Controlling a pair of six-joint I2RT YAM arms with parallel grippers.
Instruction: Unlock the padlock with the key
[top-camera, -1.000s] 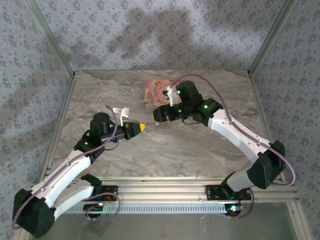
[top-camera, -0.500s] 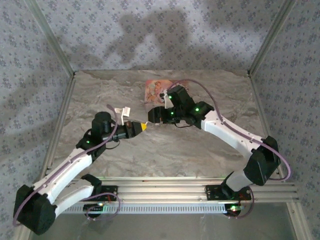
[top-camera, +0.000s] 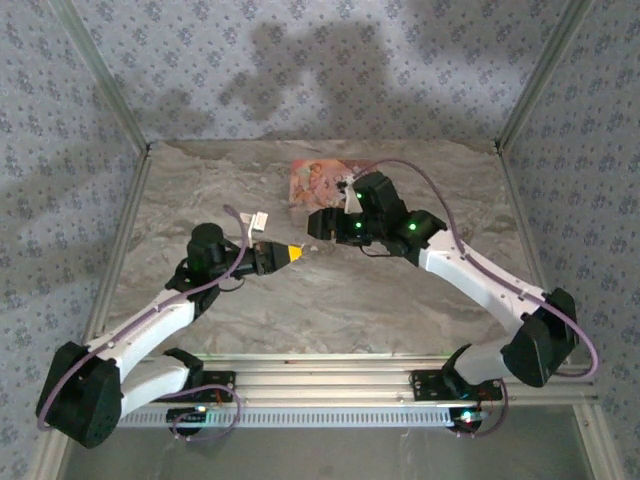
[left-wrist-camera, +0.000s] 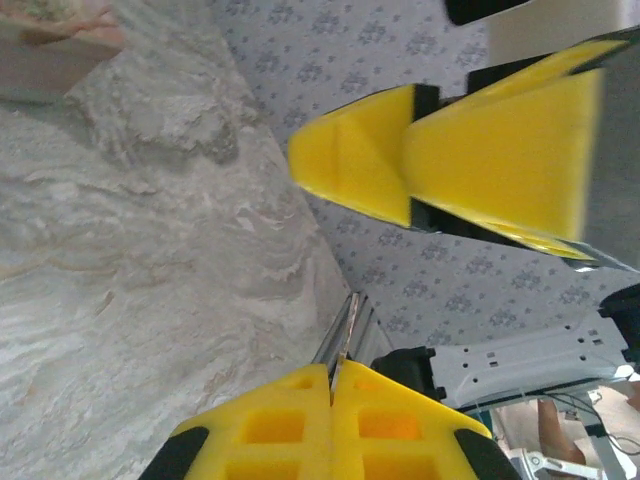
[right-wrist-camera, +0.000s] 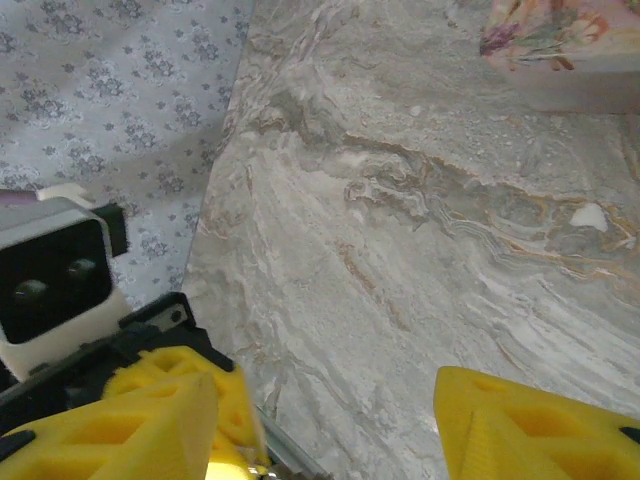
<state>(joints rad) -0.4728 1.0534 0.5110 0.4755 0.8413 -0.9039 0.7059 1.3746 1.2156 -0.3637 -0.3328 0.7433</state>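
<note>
Presently, left claw (top-camera: 291, 254): yellow pads (left-wrist-camera: 280, 430) pressed together, clamped on a thin silver metal key (left-wrist-camera: 342, 330).
Key: blade juts past the pads, toward the right claw (top-camera: 318, 222).
Right claw: yellow fingers (right-wrist-camera: 520, 420) apart, just beside the left claw's tip.
Pink picture-printed box (top-camera: 315, 180): far on grey marbled desk (top-camera: 400, 300).

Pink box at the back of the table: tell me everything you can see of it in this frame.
The pink box is flat and shallow, cardboard by its look, its top printed with a flowery picture in pinks and creams, its side walls plain pale pink. It lies flat on the marble-patterned table near the back edge, about midway across. The right arm's wrist hides its front right part in the top view; whether they touch cannot be told.
</note>
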